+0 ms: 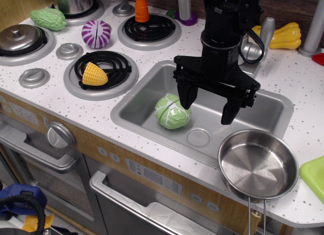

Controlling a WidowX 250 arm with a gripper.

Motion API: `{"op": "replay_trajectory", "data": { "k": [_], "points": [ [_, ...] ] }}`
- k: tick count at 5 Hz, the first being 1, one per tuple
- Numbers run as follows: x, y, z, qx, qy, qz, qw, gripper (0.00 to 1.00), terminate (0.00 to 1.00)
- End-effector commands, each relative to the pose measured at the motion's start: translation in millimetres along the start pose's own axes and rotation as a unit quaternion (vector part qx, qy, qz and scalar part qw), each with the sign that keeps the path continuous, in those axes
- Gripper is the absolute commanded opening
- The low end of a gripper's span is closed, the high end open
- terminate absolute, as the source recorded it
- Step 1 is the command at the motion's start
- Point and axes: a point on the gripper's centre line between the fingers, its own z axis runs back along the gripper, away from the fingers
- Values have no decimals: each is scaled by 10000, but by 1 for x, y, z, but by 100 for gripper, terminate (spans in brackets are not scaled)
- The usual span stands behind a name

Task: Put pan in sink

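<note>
The shiny round steel pan [258, 164] sits on the white counter at the front right corner of the sink, its wire-loop handle pointing toward the front edge. The grey sink [253, 111] holds a green cabbage [172, 112] at its left and shows a round drain [198, 138]. My black gripper [208, 106] hangs open and empty over the middle of the sink, its fingers pointing down, to the upper left of the pan and apart from it.
A corn cob [94, 74] lies on the front burner. A purple-white vegetable [96, 33], a green gourd [48, 19], an orange carrot [142, 8] and a lidded grey pot [20, 38] stand around the stove. A yellow squash [283, 35] lies behind the faucet [255, 45]. A green object [314, 177] sits at the right edge.
</note>
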Motion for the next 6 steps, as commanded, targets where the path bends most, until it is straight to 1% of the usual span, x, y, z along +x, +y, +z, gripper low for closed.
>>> {"op": "replay_trajectory", "data": {
  "k": [1,2,3,4,6],
  "points": [
    [0,0,0,0,0,0,10000,100,0],
    [4,-6,-1,198,-89,-684,9974,100,0],
    [11,-8,-4,171,-224,-1221,9921,100,0],
    [15,-14,-10,212,-372,-1400,9892,100,0],
    [17,-28,-28,-250,-612,-1437,9874,100,0]
  ]
}}
